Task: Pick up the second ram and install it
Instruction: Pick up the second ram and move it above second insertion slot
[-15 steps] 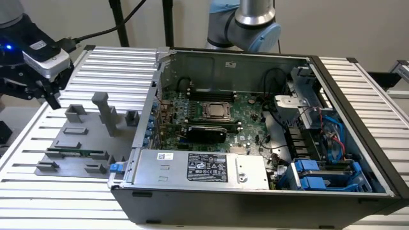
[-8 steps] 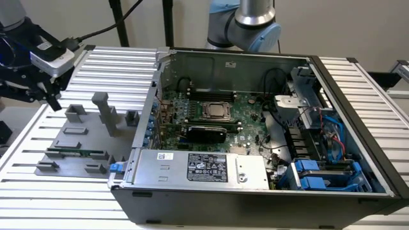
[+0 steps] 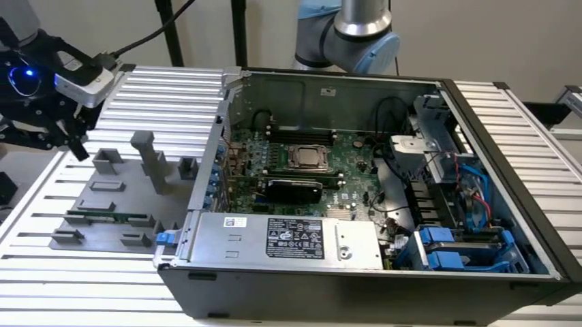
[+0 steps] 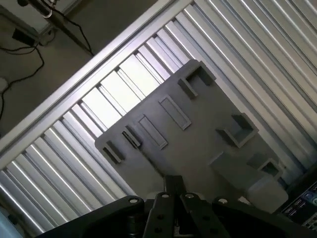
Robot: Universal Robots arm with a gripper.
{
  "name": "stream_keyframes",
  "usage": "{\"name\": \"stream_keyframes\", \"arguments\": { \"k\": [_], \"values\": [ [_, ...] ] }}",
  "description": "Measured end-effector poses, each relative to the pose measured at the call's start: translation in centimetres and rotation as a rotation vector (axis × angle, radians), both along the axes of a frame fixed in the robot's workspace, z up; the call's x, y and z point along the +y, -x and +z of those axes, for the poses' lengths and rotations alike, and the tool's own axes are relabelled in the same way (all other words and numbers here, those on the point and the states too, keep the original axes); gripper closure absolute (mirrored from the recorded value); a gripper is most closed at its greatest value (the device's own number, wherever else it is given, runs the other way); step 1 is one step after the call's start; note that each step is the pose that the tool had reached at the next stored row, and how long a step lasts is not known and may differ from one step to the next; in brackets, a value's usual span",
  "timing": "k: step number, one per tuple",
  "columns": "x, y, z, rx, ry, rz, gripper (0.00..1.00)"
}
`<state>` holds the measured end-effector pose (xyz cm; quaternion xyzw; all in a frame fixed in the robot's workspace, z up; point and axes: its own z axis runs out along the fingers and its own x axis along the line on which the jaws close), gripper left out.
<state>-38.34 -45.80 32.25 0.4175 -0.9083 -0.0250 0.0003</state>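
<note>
Your black gripper (image 3: 73, 142) hangs over the far edge of the grey plastic fixture plate (image 3: 123, 201); the jaws are closed. The slim green second ram (image 3: 109, 218) lies slotted nearer the camera, its long axis running across the exterior view, with upright grey blocks (image 3: 150, 160) standing beyond it.

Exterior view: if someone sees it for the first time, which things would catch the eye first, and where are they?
The open computer case dominates the middle and the exterior view's right, its green motherboard exposed inside. On the exterior view's left a grey fixture plate holds the second ram, a slim green stick. The pincer hangs higher up, near that plate's far end.
</note>
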Motion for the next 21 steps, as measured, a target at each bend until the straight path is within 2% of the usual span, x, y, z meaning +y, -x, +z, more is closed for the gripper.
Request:
{"name": "stream_keyframes", "arguments": {
  "k": [6, 21],
  "values": [
    [0.00, 0.0, -0.33, -0.0035, 0.0019, 0.109, 1.00],
    [0.00, 0.0, -1.11, -0.0165, 0.0097, 0.383, 1.00]
  ]
}}
